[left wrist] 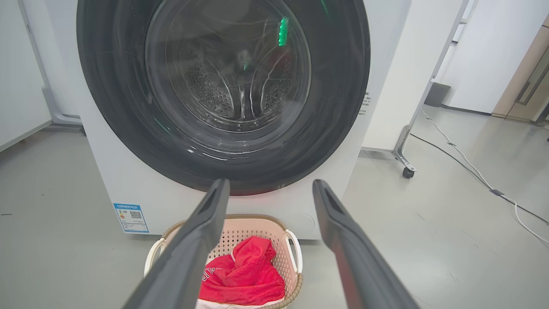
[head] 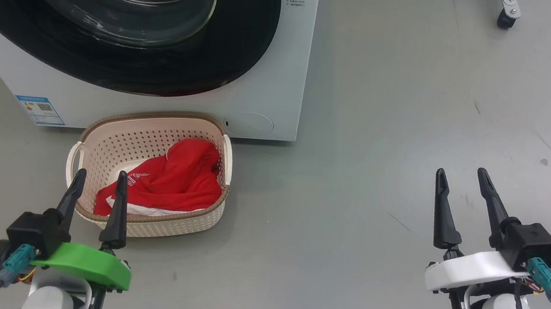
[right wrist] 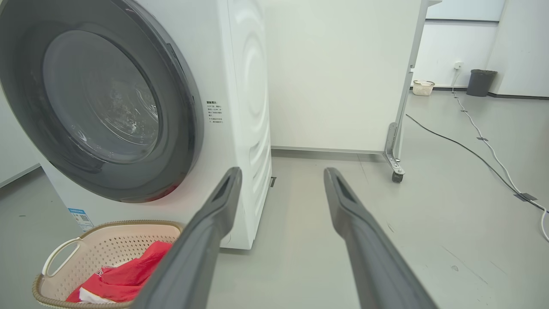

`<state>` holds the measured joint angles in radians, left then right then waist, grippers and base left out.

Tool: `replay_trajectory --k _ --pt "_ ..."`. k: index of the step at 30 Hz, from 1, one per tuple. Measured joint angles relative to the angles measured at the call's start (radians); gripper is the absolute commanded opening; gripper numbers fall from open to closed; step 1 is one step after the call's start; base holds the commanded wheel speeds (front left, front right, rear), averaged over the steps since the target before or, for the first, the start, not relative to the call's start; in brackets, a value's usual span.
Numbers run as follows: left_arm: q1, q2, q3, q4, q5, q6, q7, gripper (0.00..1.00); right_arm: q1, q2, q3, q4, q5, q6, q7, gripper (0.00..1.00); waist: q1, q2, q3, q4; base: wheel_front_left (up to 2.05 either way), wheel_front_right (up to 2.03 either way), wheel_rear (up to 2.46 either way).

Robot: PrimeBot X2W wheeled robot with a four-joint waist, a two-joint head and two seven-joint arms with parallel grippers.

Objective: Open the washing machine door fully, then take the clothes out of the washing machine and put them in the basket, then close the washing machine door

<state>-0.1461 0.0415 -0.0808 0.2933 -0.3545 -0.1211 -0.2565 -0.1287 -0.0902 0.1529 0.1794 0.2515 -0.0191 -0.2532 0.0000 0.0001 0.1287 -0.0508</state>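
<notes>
Left gripper point(head: 102, 173): its two dark fingers stood apart with nothing between them. In the head view the tips hung over the near-left rim of the basket point(head: 157, 114).
Right gripper point(head: 461, 171): the fingers were spread and empty above bare grey floor point(head: 359, 132), well to the right of the basket and the machine.
Clothes point(head: 180, 180): a red garment with white trim and some white lettering lay bundled inside the basket, filling its right and near parts. It sat just ahead of the left gripper's tips without touching them, and well apart from the right gripper.
Basket: it stood on the floor just in front of the washing machine point(head: 274, 72), below the door. Whether it touched the front panel I cannot tell.
Washing machine door point(head: 188, 63): it was shut, its black rim flush against the white front. The perforated drum showed through the glass. The door lay above and beyond the left gripper, and in the left wrist view it rose over both fingers.
Blue label sticker point(head: 39, 110): it was at the lower left of the machine's front, left of the basket.
Caster wheel point(head: 504, 20): it stood on the floor far off to the right.
</notes>
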Motion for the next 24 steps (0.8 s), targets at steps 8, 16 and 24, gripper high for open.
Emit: replay_trajectory --k 8,16,24 --pt "0.003 0.000 -0.008 0.002 0.006 0.000 0.000 1.00 0.016 0.004 -0.008 -0.013 -0.007 0.000 0.000 1.00 0.0000 0.0000 0.000 0.002 0.00 0.00 0.00" --pt "0.006 0.000 -0.009 0.016 0.006 0.000 0.000 1.00 0.021 0.009 -0.012 -0.025 -0.009 0.008 0.000 1.00 0.0000 0.0000 0.001 0.004 0.00 0.00 0.00" --pt "0.006 -0.001 -0.009 0.016 -0.004 0.000 0.000 1.00 0.034 0.012 -0.014 -0.033 -0.015 0.009 0.000 1.00 0.0000 0.0000 0.007 0.006 0.00 0.00 0.00"
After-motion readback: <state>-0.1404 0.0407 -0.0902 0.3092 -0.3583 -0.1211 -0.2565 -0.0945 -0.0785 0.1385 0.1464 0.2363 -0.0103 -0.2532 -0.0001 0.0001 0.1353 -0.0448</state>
